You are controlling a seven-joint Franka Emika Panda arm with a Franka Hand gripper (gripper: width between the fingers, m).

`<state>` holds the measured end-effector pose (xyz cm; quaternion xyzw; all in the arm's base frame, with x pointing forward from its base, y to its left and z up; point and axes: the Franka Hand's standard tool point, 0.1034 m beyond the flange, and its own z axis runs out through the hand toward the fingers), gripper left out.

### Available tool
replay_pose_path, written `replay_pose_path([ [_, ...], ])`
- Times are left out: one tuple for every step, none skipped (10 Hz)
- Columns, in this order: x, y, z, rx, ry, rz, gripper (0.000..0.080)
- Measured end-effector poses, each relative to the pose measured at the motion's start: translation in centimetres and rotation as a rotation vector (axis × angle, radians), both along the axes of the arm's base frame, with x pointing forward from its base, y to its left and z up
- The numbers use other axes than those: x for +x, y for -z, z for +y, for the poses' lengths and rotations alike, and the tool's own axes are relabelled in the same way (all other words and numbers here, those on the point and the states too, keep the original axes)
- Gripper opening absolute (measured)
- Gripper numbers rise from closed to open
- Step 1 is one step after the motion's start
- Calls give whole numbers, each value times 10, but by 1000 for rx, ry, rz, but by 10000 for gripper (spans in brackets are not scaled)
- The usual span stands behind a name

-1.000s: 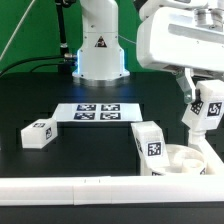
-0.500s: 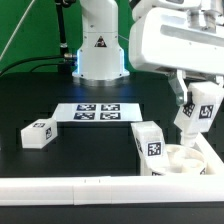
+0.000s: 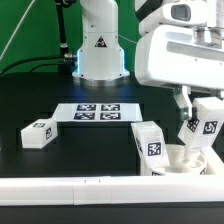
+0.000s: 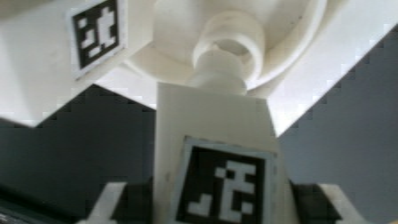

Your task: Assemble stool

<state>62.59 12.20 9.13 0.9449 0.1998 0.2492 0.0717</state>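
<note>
My gripper (image 3: 201, 112) is shut on a white leg block (image 3: 204, 128) with a black-and-white tag, holding it tilted over the round white seat (image 3: 172, 166) at the exterior view's lower right. In the wrist view the held leg block (image 4: 221, 150) sits between my fingers (image 4: 111, 202), and its narrow peg end points into a raised socket (image 4: 235, 42) inside the seat (image 4: 311, 60); I cannot tell whether they touch. A second leg block (image 3: 150, 144) stands against the seat's left side. A third leg block (image 3: 37, 133) lies far to the left.
The marker board (image 3: 97, 112) lies flat in the middle of the black table, in front of the arm's white base (image 3: 99, 45). A long white rail (image 3: 90, 188) runs along the table's front edge, just below the seat.
My gripper has come down with the leg block, bringing its lower end close over the seat. The other blocks and the seat have not moved.
</note>
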Motion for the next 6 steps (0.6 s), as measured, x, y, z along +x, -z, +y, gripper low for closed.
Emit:
replay_pose_path([
  [-1, 3, 0, -3, 0, 4, 325],
  [0, 5, 0, -5, -1, 5, 325],
  [2, 5, 1, -6, -3, 3, 325],
  [5, 7, 1, -8, -5, 0, 325],
  [4, 10, 2, -10, -7, 4, 325],
  [3, 12, 5, -11, -11, 7, 325],
])
